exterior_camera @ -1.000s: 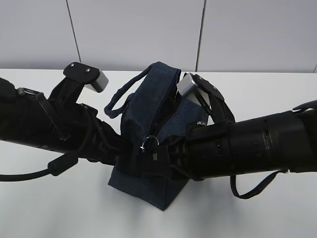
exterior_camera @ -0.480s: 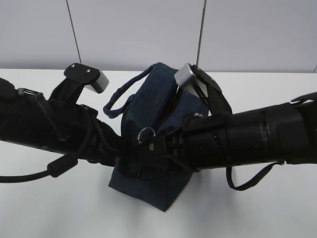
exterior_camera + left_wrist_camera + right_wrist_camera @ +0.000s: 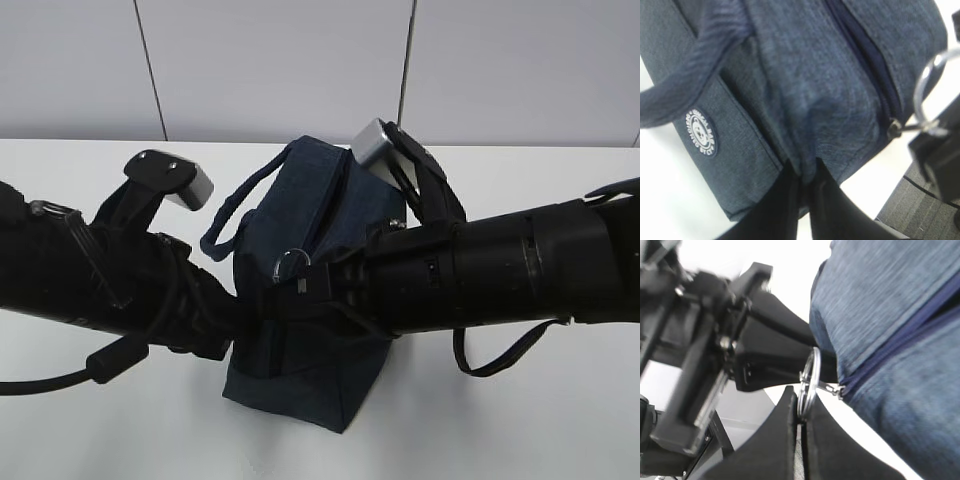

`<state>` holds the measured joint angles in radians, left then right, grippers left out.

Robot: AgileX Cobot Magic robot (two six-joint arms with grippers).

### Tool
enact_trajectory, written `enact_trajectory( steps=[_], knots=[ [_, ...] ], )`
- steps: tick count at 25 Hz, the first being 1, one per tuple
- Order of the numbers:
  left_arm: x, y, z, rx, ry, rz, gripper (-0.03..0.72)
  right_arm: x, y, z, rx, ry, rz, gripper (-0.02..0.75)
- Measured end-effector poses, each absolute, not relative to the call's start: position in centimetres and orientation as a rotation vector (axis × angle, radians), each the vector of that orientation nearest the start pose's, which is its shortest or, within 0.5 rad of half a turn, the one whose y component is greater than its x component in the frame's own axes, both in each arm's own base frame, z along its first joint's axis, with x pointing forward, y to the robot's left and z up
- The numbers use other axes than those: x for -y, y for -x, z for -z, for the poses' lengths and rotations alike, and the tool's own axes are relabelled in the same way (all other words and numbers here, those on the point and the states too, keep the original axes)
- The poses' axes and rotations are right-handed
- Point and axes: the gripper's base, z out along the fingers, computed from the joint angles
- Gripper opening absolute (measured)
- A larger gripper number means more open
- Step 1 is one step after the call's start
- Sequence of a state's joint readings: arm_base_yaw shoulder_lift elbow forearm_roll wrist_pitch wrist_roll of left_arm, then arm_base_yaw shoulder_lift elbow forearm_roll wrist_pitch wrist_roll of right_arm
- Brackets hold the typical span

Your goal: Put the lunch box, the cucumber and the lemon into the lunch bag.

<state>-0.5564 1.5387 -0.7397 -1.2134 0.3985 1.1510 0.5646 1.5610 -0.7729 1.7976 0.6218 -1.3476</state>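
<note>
Both arms pinching the lunch bag (image 3: 300, 300) at mid-table (image 3: 560, 430)

The left gripper (image 3: 807, 192) has its jaws clamped on a fold of the bag's fabric, logo (image 3: 701, 132) off at nine o'clock. The right gripper (image 3: 801, 430) has its jaws closed on the zipper's metal ring (image 3: 809, 382), with the zipper (image 3: 865, 60) running toward twelve o'clock in the left wrist view.

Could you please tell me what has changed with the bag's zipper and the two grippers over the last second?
The right gripper, shut on the ring pull, drew it upward along the zipper, and the gap at the top of the lunch bag that showed a second ago has closed. The left arm dropped slightly. The left gripper stayed pinching the bag's fabric, and the bag stayed upright on the table.
</note>
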Motion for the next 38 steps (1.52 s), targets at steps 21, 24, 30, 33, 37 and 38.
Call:
enact_trajectory(
  steps=[21, 24, 30, 33, 37, 38],
  knots=[
    [17.9, -22.3, -18.9, -2.376, -0.793, 0.727, -0.006, -21.1, -25.0, -24.3, -2.158, 0.431, -1.146, 0.0],
    [17.9, -22.3, -18.9, -2.376, -0.793, 0.727, -0.006, -21.1, -25.3, -24.5, -2.154, 0.419, -1.122, 0.0],
    [17.9, -22.3, -18.9, -2.376, -0.794, 0.729, -0.006, -21.0, -25.6, -24.7, -2.149, 0.402, -1.09, 0.0],
    [17.9, -22.3, -18.9, -2.376, -0.794, 0.729, -0.006, -20.9, -26.0, -25.0, -2.143, 0.385, -1.063, 0.0],
    [17.9, -22.3, -18.9, -2.376, -0.795, 0.731, -0.006, -20.9, -26.5, -25.4, -2.13, 0.364, -1.029, 0.0],
    [17.9, -22.3, -18.9, -2.376, -0.795, 0.731, -0.006, -20.9, -26.6, -25.5, -2.129, 0.359, -1.017, 0.0]
  ],
)
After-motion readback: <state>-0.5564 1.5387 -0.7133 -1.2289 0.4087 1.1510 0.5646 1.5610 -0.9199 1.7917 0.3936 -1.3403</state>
